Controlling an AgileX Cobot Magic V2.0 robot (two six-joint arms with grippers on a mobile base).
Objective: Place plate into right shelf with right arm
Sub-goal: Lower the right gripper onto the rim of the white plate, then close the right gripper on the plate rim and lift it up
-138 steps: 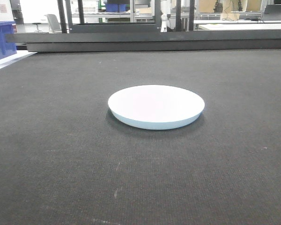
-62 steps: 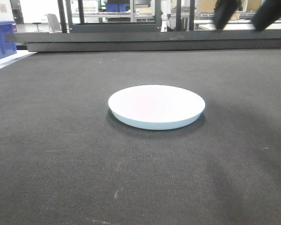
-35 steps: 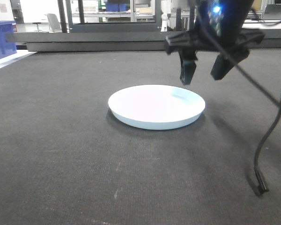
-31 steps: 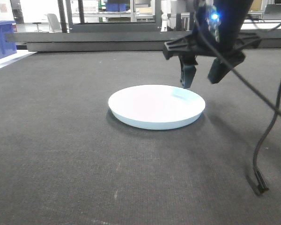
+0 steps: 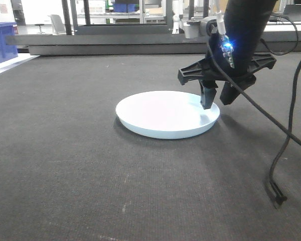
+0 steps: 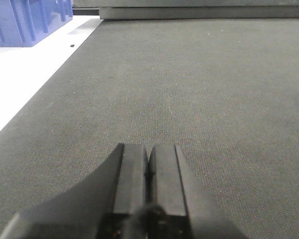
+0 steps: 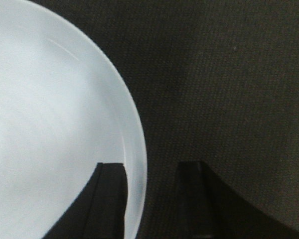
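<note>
The white, faintly blue plate [image 5: 167, 114] lies flat on the dark mat. My right gripper [image 5: 218, 98] is open and straddles the plate's right rim: one finger is over the inside of the plate, the other outside over the mat. In the right wrist view the plate [image 7: 50, 124] fills the left side and the right gripper [image 7: 150, 172] has the rim between its fingers, not pinched. My left gripper [image 6: 148, 154] is shut and empty, low over bare mat. The right shelf is out of view.
A blue bin [image 5: 1, 42] stands at the far left on a white surface [image 6: 25, 84] beside the mat. A dark rail [image 5: 115, 46] bounds the mat's far edge. The right arm's black cable [image 5: 286, 150] hangs to the mat at the right.
My right arm came in from the upper right and dropped lower, bringing its open fingers down to either side of the plate's right rim. The plate has not moved.
</note>
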